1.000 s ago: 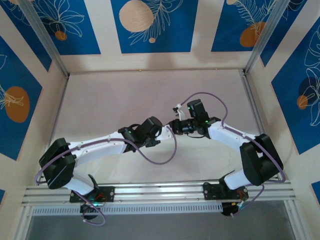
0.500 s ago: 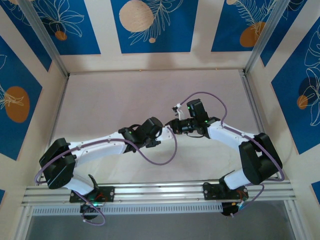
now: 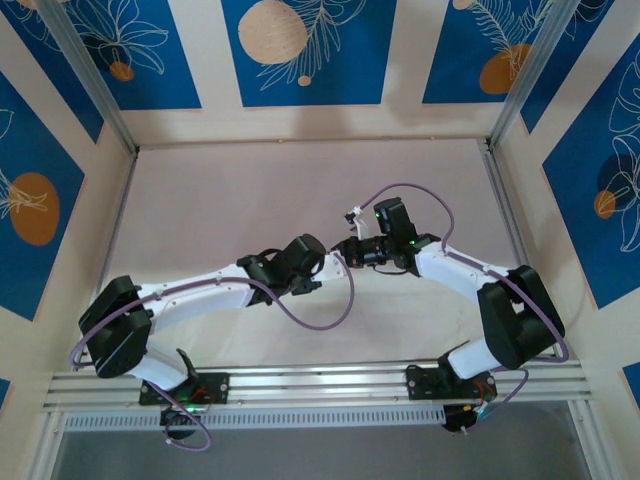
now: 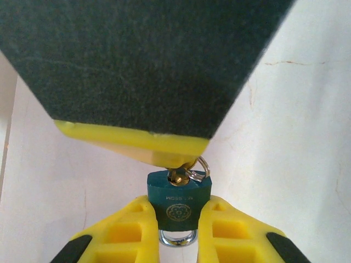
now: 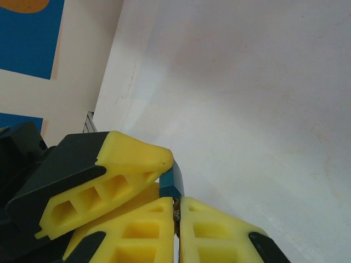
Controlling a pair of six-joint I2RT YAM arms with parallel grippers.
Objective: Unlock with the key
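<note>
Blue leaf-print panels wall a pale table (image 3: 250,190); seen from above, the left gripper (image 3: 322,267) and right gripper (image 3: 343,251) meet tip to tip at its middle. Left wrist: yellow fingers (image 4: 129,233) clamp a teal padlock (image 4: 179,204) with a round emblem and lettering too small to read. The brass key (image 4: 176,176), ring attached, sits at its far end, touching the right finger. Right wrist: fingers (image 5: 219,233) all but together, pinching the key's thin edge beside the padlock.
</note>
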